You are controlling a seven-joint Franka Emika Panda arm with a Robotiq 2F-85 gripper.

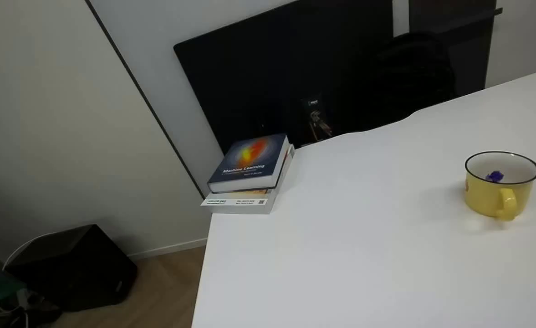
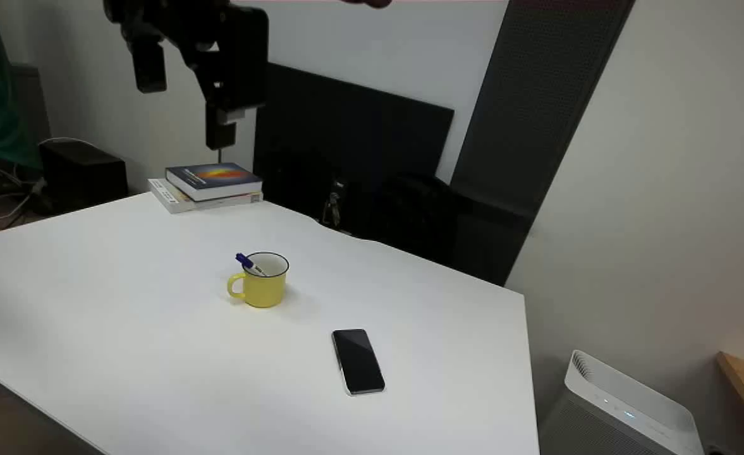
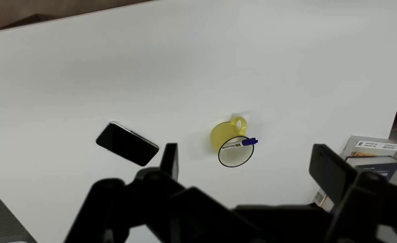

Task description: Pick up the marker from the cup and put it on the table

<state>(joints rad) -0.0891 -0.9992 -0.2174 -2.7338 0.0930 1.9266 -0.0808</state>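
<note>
Above the white table [image 2: 125,328], the black two-fingered gripper [image 2: 186,109] points downward, fingers [image 2: 220,134] spread, clear of the yellow black-rimmed cup [image 2: 264,292].

We see a bright desk [image 2: 125,316], a soft shadow [image 1: 450,196] beside the cup [image 1: 488,197], and dark, slightly blurred fingers [image 3: 330,172].
</note>
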